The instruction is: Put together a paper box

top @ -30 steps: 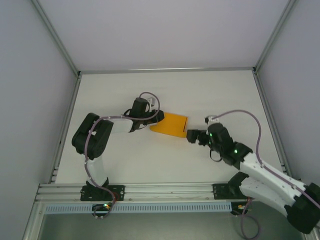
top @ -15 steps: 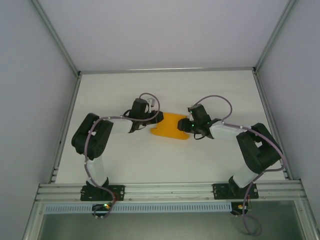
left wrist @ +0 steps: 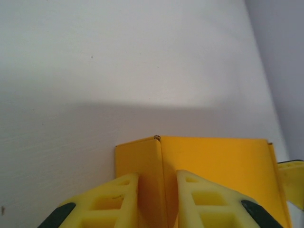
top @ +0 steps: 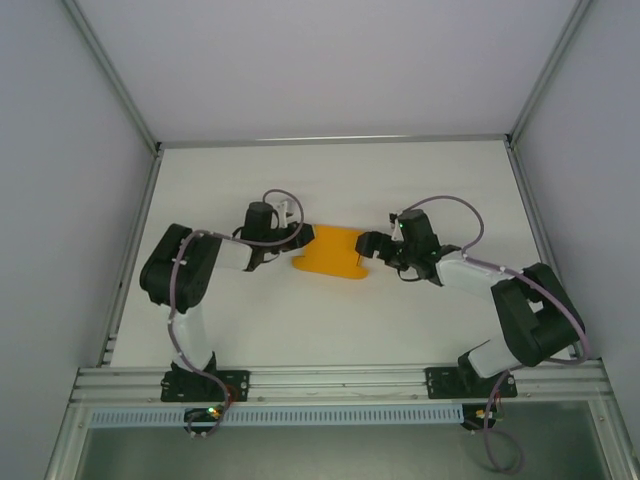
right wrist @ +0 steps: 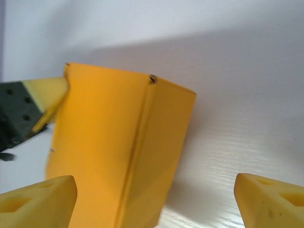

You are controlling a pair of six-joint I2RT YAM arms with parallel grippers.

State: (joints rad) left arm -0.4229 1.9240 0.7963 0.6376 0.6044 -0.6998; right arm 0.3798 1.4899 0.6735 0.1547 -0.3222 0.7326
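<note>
Pinching a wall of the paper box (top: 330,252) at frame centre, your left gripper (left wrist: 157,184) anchors it; bring the wide-open right gripper (right wrist: 154,187) squarely onto the right end.

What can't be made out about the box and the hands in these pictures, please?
- Flaps of the box: too small in the top view.
- Grip of the left hand: its wrist view's bottom edge cuts off the fingers; contact with the box unclear.
- Lower end of the box: cut off by the right wrist view's bottom edge.
</note>
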